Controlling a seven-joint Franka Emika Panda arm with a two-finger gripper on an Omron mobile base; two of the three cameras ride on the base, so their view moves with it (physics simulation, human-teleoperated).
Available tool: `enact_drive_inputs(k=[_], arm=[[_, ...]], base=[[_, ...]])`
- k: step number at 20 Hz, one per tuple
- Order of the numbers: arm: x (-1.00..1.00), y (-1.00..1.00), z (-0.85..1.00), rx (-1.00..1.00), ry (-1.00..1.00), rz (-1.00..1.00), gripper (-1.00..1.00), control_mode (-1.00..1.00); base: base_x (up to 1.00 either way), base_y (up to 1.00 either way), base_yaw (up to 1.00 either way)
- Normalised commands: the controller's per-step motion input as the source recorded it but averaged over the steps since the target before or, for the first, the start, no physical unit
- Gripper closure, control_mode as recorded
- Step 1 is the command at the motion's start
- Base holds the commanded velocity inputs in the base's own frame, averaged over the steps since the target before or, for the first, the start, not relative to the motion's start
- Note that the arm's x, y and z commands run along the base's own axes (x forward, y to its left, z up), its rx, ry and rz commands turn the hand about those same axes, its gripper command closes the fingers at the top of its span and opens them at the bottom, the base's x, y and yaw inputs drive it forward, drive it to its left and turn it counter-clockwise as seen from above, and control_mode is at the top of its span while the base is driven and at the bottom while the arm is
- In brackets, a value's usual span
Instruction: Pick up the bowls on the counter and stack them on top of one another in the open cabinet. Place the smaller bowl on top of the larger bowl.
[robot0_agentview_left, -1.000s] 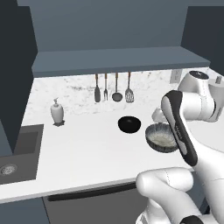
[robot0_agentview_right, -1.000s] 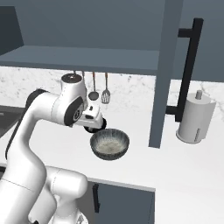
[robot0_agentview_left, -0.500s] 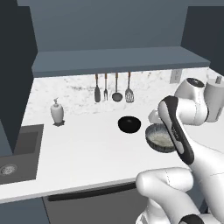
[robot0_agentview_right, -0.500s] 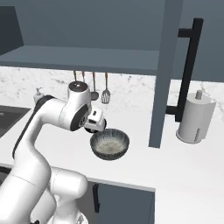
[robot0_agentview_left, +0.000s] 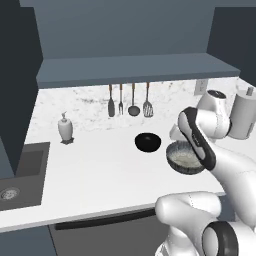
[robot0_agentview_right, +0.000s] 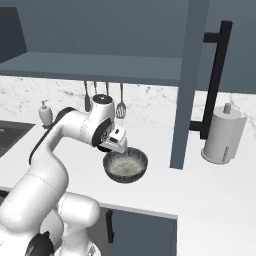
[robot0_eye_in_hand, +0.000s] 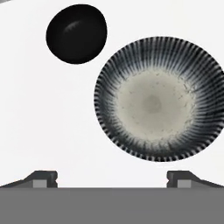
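Landmark taken: the larger bowl (robot0_eye_in_hand: 157, 99), standing upright on the white tabletop (robot0_agentview_left: 95, 175).

Far left of it, a sink (robot0_agentview_left: 20, 172) let into the tabletop; nearer, a soap bottle (robot0_agentview_left: 65, 127) against the backsplash. Between bottle and bowl, on the wall behind, four hanging utensils (robot0_agentview_left: 129, 100).

Just left of the larger bowl and a little behind it, the smaller bowl (robot0_agentview_left: 148, 142), upright, close by but not touching. Neither bowl lifted.

Above the larger bowl, the hand (robot0_eye_in_hand: 112, 177), spread wide and empty, looking down into the pale speckled inside; bowl centre lying off to one side of the fingertips' midline in the hand view.

Above and behind, the open cabinet (robot0_agentview_left: 135, 67), shelf bare. Right of the bowl, a paper towel roll (robot0_agentview_right: 222, 134).

Step judged: approach to the first pick, larger bowl first as base of the stack. Next move judged to call for shifting over one rim wall, descending with one finger inside and one outside, then closing.
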Motion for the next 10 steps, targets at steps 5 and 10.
enact_drive_inputs(k=[5,10], arm=[[0.03,-0.57,-0.30,0.00,0.12,-0.14,-1.00,-1.00],[0.00,-0.50,-0.39,0.00,0.01,-0.10,-1.00,-1.00]], base=[[0.00,0.00,0.00],[0.00,0.00,0.00]])
